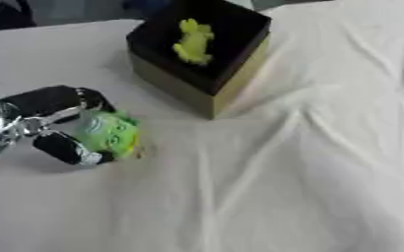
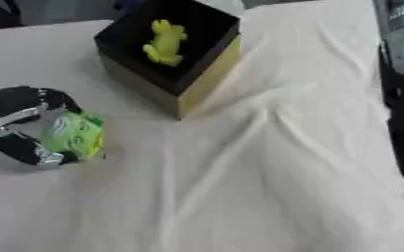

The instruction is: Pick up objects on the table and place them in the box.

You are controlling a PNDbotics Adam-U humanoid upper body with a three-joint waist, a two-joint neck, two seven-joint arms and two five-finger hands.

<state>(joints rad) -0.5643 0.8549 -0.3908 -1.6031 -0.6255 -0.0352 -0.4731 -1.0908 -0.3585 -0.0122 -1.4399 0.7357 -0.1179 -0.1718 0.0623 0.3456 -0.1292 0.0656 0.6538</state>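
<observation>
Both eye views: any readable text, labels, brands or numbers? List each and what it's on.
None readable.
Box: plain dark inside, tan walls, no print visible.
Yellow toy in the box: no marking.
Green toy in the left hand: pale patches on its front, too blurred to tell if any are letters.
White cloth: no print.
Dark equipment at the right edge of the right eye view: blurred, nothing legible.

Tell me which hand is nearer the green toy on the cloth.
Left. The left hand has its fingers curled round the green toy, left of the box. The right hand shows in neither view.
</observation>
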